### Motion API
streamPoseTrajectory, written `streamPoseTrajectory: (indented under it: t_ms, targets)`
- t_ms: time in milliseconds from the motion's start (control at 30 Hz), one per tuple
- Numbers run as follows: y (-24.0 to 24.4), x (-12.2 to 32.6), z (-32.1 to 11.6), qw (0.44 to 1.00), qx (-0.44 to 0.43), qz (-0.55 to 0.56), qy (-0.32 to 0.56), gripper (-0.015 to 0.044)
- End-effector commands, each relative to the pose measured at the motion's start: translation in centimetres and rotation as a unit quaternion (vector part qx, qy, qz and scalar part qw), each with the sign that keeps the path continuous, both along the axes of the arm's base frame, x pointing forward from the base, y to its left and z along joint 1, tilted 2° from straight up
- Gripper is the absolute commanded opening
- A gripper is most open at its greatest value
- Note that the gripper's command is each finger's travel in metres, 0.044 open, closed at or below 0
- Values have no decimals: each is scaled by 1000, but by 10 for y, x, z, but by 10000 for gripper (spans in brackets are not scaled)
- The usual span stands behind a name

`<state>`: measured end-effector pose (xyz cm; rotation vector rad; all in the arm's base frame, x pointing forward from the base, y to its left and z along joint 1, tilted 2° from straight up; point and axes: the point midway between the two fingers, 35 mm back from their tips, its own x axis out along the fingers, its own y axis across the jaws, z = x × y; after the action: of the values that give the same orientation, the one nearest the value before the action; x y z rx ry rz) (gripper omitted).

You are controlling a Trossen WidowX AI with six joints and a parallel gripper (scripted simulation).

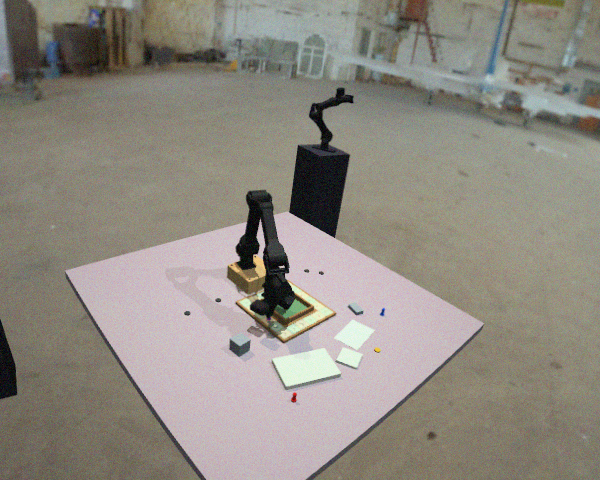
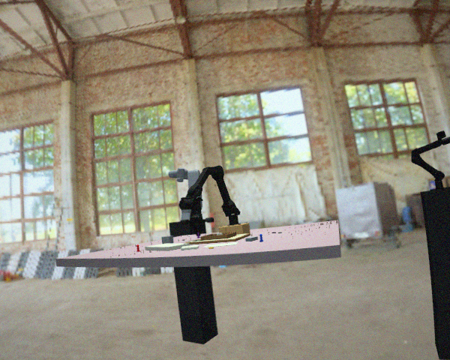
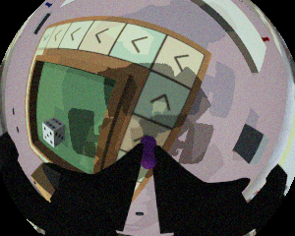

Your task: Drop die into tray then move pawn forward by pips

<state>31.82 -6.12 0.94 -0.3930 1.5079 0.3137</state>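
My gripper (image 1: pixel 268 314) (image 2: pixel 198 232) (image 3: pixel 147 148) is shut on the purple pawn (image 3: pixel 148 159) and holds it upright, low over the near left side of the board (image 1: pixel 321 314) (image 3: pixel 138 43); whether the pawn touches a square is not clear. Arrow squares ring the brown-walled dice tray (image 1: pixel 301 316) (image 3: pixel 84 61) with its green floor. The white die (image 3: pixel 53 132) rests inside the tray near one wall, showing several dark pips on its faces; the arm hides it in the top view. The fingers hide some squares in the wrist view.
A grey cube (image 1: pixel 240 344) (image 3: pixel 248 143) stands beside the board. A pale slab (image 1: pixel 305 367), a red pawn (image 1: pixel 293 397) (image 3: pixel 265 38), a blue pawn (image 1: pixel 382 312) (image 2: pixel 261 238), a small grey block (image 1: pixel 355 308), pale sheets and a yellow disc (image 1: pixel 377 350) lie farther out.
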Motion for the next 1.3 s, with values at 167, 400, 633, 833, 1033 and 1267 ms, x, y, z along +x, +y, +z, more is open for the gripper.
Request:
streamPoseTrajectory:
  t_ms: [167,400,633,833,1033,1267]
  targets:
    - [1,-3,-14,1000,4,2,8,0]
    - [0,-1,-8,1000,0,0,2,184]
    - [1,-2,39,1000,4,2,7,368]
    - [2,-2,47,1000,4,2,8,440]
    - [45,-47,82,999,8,-47,8,440]
    - [86,-133,113,992,12,-122,9,440]
